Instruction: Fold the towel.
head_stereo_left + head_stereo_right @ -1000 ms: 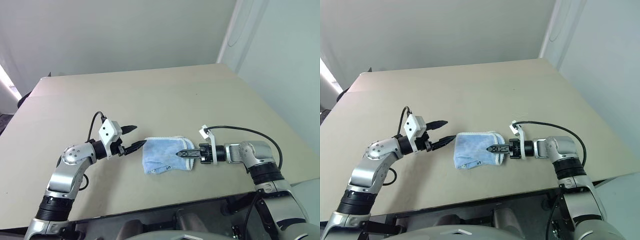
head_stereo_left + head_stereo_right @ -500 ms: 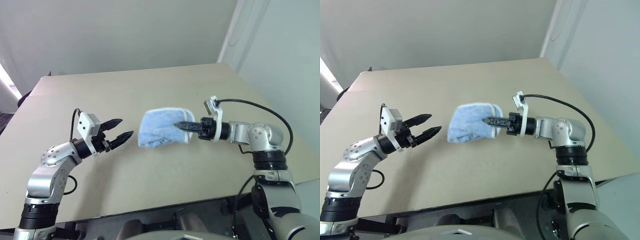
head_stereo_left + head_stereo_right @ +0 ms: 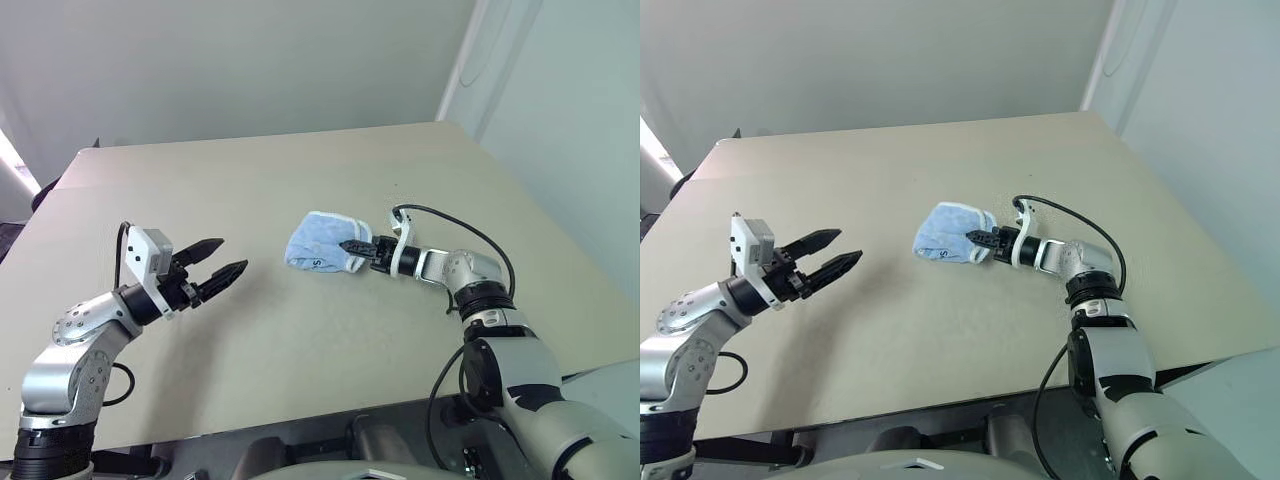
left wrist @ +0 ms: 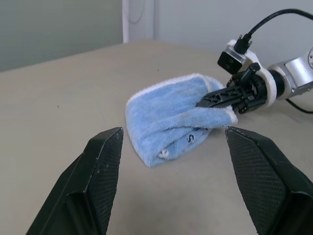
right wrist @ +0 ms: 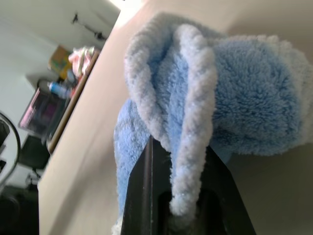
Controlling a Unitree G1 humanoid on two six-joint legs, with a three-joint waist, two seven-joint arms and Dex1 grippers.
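Towel [image 3: 318, 244], bunched and folded, sits pinched in the right gripper [image 3: 352, 247]'s closed jaws on the table [image 3: 300, 340]; the left gripper [image 3: 217, 272], jaws spread and empty, hovers well apart, pointing toward it.

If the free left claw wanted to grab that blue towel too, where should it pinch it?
Probably the rounded folded end of the towel, nearest the open left gripper, coming in level from the left. The right gripper is shut on the opposite edge, so that end hangs free, bunched thick enough to pinch.
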